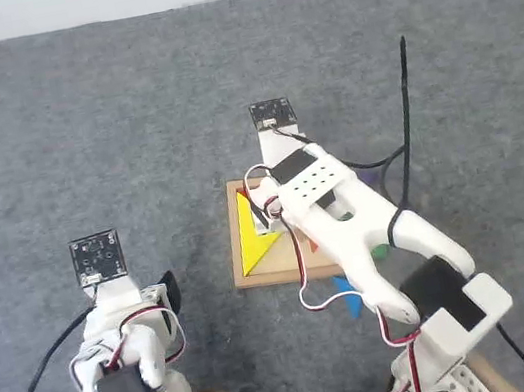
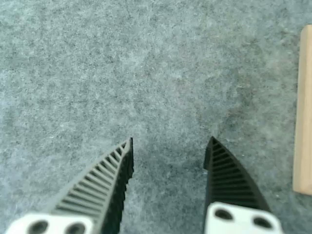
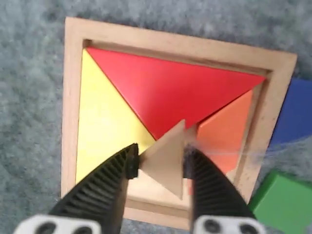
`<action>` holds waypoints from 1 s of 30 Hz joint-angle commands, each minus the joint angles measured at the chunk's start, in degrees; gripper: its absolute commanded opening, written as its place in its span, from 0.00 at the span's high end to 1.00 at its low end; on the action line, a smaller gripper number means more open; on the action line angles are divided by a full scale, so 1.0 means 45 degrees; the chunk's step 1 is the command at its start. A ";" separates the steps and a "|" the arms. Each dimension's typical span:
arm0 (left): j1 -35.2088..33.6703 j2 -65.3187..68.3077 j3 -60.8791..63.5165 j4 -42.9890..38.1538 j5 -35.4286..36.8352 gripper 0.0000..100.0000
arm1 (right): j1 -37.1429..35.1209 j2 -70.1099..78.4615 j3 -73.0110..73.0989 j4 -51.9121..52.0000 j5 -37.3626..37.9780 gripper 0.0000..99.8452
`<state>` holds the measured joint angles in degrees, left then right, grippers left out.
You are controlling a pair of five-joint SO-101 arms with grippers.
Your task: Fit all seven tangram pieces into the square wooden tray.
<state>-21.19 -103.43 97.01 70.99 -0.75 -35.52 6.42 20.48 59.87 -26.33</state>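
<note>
The square wooden tray (image 3: 73,97) holds a yellow triangle (image 3: 102,126), a large red triangle (image 3: 170,87) and an orange piece (image 3: 226,134). My right gripper (image 3: 158,161) is shut on a small pale wooden triangle (image 3: 165,163), held over the tray's unfilled part beside the yellow and orange pieces. From above, the right arm (image 1: 336,213) lies across the tray (image 1: 241,261), hiding most of it; the yellow triangle (image 1: 255,243) peeks out. My left gripper (image 2: 168,146) hangs open over bare carpet, left of the tray's edge (image 2: 304,112).
A blue piece (image 3: 292,117) and a green piece (image 3: 282,202) lie on the grey carpet just outside the tray. From above, the blue piece (image 1: 346,295), the green piece (image 1: 381,252) and a purple piece (image 1: 368,177) sit around the right arm. Cables trail nearby.
</note>
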 commanded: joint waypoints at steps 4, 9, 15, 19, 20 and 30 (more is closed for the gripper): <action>-0.0059 -0.0234 -0.0127 0.0059 -0.0059 0.77 | -0.0010 -0.0088 -0.0723 -0.0147 -0.0156 0.68; -0.0059 -0.0234 -0.0127 0.0059 -0.0059 0.77 | 0.0010 -0.0225 -0.0781 -0.0107 0.0645 0.68; -0.0059 -0.0234 -0.0127 0.0059 -0.0059 0.77 | 0.2432 -0.1983 -0.0781 0.0869 0.3575 0.72; -0.0059 -0.0234 -0.0127 0.0059 -0.0059 0.77 | 0.5402 -0.4249 -0.0352 0.3175 0.6974 0.87; -0.0059 -0.0234 -0.0127 0.0059 -0.0059 0.77 | 0.6027 -0.4737 0.0117 0.3585 0.7658 0.91; -0.0059 -0.0234 -0.0127 0.0059 -0.0059 0.77 | 0.9778 -0.4972 0.2032 0.4581 1.0413 0.79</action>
<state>-21.19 -103.43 97.01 70.99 -0.75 5.63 -13.36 30.24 75.60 19.30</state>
